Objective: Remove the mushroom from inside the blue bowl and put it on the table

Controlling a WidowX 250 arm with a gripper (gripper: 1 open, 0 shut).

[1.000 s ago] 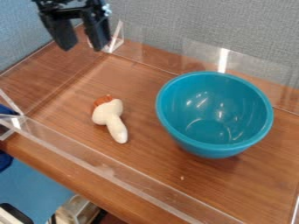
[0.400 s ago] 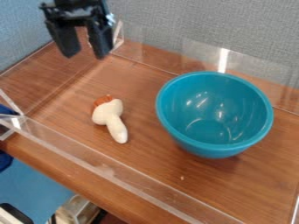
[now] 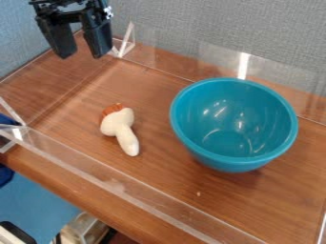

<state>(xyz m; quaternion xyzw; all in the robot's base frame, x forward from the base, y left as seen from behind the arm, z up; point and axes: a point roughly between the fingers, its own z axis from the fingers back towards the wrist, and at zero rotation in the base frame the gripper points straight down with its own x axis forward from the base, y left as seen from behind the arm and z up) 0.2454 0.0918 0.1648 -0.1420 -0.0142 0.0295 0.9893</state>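
Note:
The mushroom (image 3: 121, 128) lies on its side on the table (image 3: 76, 95), cream stem pointing toward the front, tan-orange cap toward the back. It rests well left of the blue bowl (image 3: 234, 122), apart from it. The bowl stands upright at the right with nothing inside. My gripper (image 3: 76, 40) hangs at the top left, high above the tabletop and far behind the mushroom. Its two black fingers stand apart with nothing between them.
Low clear acrylic walls (image 3: 76, 157) edge the tabletop, with upright clear panels (image 3: 249, 65) at the back. A blue-grey wall runs behind. A bit of blue shows at the left edge (image 3: 8, 122) outside the wall.
The gripper has shifted a little to the left in the view, still open and empty. The mushroom and the bowl have stayed where they were.

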